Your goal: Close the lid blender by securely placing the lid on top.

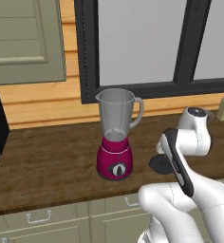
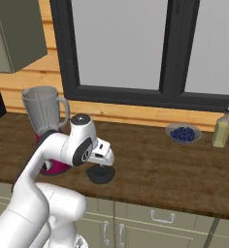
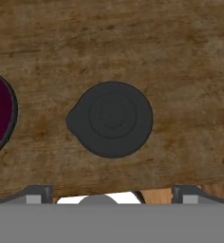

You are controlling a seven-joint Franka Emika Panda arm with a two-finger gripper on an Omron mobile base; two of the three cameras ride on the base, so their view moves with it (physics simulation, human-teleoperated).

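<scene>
Flat on the wooden counter [image 3: 180, 47], the lid [image 3: 111, 118] points its small spout tab toward the blender [image 1: 116, 135]; above it the gripper [image 3: 111, 194] hangs wide open, empty.

No writing, brand, number or sign can be read anywhere. The dial on the blender [image 1: 116, 151] carries only a plain dark pointer grip, with no figures around it. The lid [image 3: 112, 118] has bare raised rings and no lettering. The bottle [image 2: 221, 131] near the counter's right end shows no legible label.
</scene>
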